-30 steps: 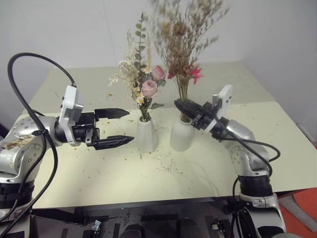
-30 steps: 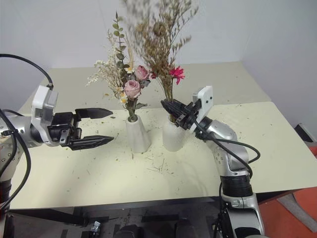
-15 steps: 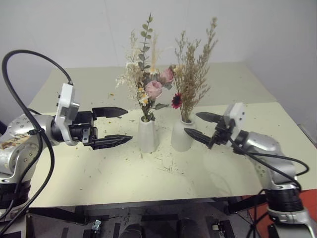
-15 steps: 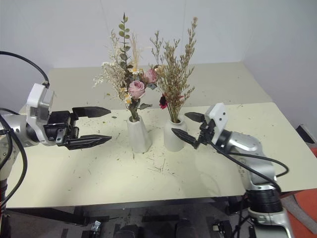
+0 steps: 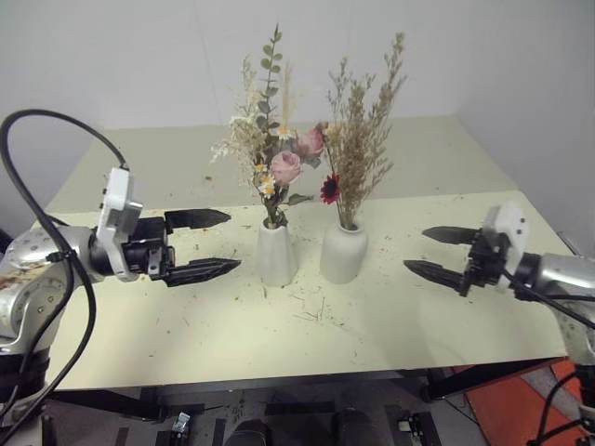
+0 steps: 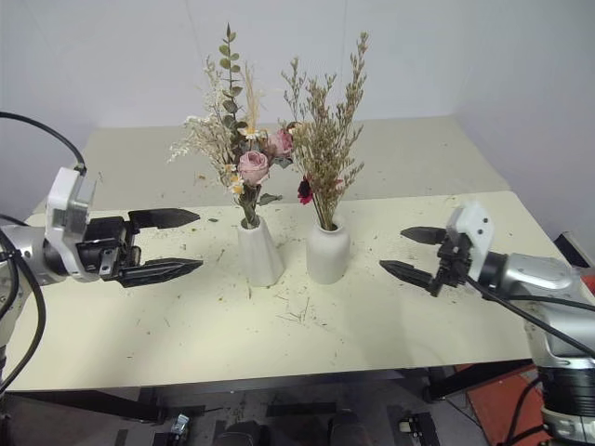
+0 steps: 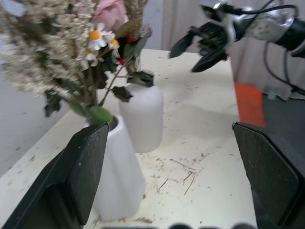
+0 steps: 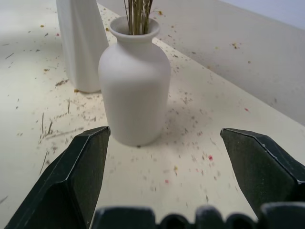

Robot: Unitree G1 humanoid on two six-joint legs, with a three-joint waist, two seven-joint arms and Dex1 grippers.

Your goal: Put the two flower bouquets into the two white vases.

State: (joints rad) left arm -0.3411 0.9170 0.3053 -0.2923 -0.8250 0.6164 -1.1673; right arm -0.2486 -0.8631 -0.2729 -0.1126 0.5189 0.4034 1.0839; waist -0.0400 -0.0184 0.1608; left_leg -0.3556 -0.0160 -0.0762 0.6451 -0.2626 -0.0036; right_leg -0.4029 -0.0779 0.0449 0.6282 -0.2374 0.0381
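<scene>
The taller conical white vase holds the fuller bouquet of pink roses and leaves. Just to its right, the rounded white vase holds the slimmer bouquet of tan plumes with a dark red daisy. Both bouquets stand upright with nothing gripping them. My left gripper is open, level, a short way left of the conical vase. My right gripper is open and empty, a hand's width right of the rounded vase. In the left wrist view, the right gripper shows beyond both vases.
Dried stem and petal debris is scattered over the pale table around the vases. The table's front edge runs close below both arms. A white wall stands behind the table, and orange floor shows at the right.
My right gripper opened, let go of the slimmer bouquet and drew away to the right. That bouquet has stopped swaying and stands in the rounded vase. The left gripper has barely moved.
</scene>
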